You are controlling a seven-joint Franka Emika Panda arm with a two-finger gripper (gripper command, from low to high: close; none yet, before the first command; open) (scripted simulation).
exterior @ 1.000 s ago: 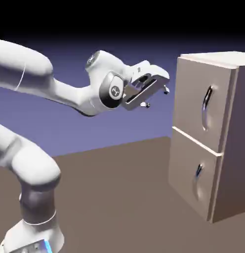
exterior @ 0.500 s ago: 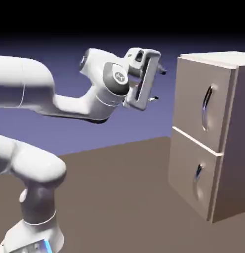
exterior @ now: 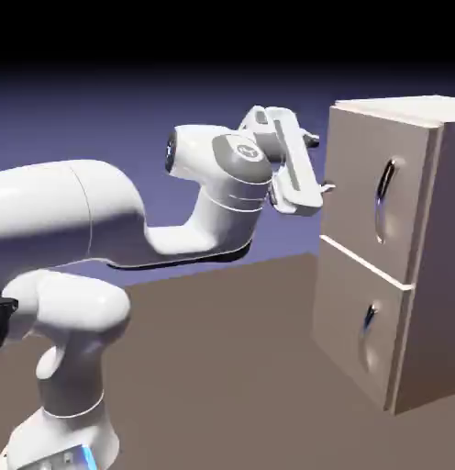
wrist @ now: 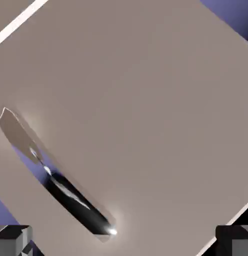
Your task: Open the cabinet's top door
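The beige cabinet stands at the right of the exterior view with both doors shut flush. Its top door carries a curved silver handle. My gripper hovers just left of the top door's near edge, fingers pointing at the panel, open with nothing between them. In the hand view the top door fills the picture, rolled diagonally, with its handle running from left to bottom centre. Both grey fingertips show at the bottom corners, wide apart, clear of the handle.
The lower door with its own handle sits below a pale seam. The brown table stretches between the robot's base and the cabinet.
The arm has swung right toward the cabinet and the hand has rolled, bringing the fingers from well left of the cabinet to just off the top door. The jaws stayed open.
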